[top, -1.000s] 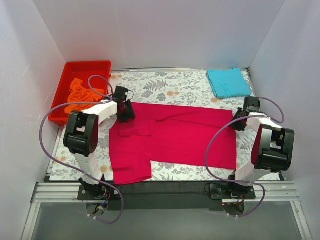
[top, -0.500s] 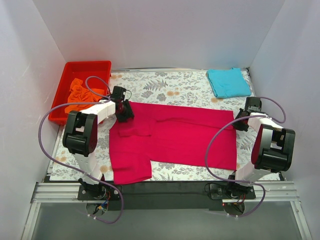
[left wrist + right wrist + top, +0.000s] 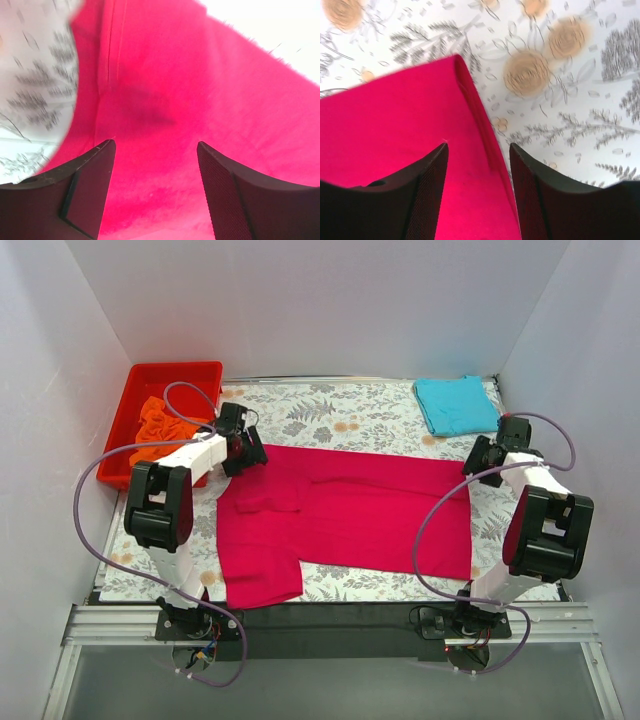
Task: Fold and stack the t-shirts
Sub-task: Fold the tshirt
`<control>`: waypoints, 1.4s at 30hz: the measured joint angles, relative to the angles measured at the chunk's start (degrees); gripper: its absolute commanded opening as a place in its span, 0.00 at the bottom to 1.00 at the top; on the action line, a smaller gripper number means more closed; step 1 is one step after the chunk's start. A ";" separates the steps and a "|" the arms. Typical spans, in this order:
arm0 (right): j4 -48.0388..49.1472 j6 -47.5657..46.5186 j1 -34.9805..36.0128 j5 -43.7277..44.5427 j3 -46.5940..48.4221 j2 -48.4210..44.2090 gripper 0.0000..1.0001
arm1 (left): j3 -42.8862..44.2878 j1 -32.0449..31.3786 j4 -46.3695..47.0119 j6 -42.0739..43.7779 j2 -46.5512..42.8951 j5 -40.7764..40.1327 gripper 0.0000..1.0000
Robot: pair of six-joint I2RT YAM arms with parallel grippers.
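Note:
The crimson-pink t-shirt [image 3: 345, 510] lies spread flat across the floral table, one sleeve folded in at the left. My left gripper [image 3: 250, 453] hovers at its back left corner. In the left wrist view this gripper [image 3: 155, 143] is open, with pink cloth [image 3: 165, 90] lying below and nothing pinched. At the shirt's back right corner, my right gripper [image 3: 479, 457] is open [image 3: 478, 145] above the corner hem [image 3: 465, 100]. The turquoise t-shirt [image 3: 457, 404] lies folded at the back right. The orange t-shirt [image 3: 160, 426] sits crumpled in the bin.
A red plastic bin [image 3: 175, 373] stands at the back left, close to the left arm. White walls enclose the table on three sides. Purple cables loop from both arms. Bare floral tablecloth [image 3: 340, 415] shows behind the pink shirt.
Both grippers have opened and drawn back toward the far side of the table, off the pink shirt's back edge. The shirt stays flat.

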 measured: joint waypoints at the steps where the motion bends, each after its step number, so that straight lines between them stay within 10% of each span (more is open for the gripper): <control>1: 0.24 -0.61 0.02 -0.79 1.09 0.48 0.51 | 0.87 0.13 0.00 0.17 0.00 -0.35 0.62; 25: 4.76 -7.04 0.00 -8.72 7.54 13.49 0.49 | 12.39 2.51 6.69 4.20 12.96 -8.59 0.42; 33: 6.36 -7.34 -0.61 -8.87 9.18 15.85 0.01 | 12.83 2.64 7.32 4.37 13.70 -10.05 0.35; 42: 5.29 -7.06 -2.58 -7.34 17.75 21.70 0.01 | 24.94 2.71 6.54 3.52 21.86 -9.46 0.37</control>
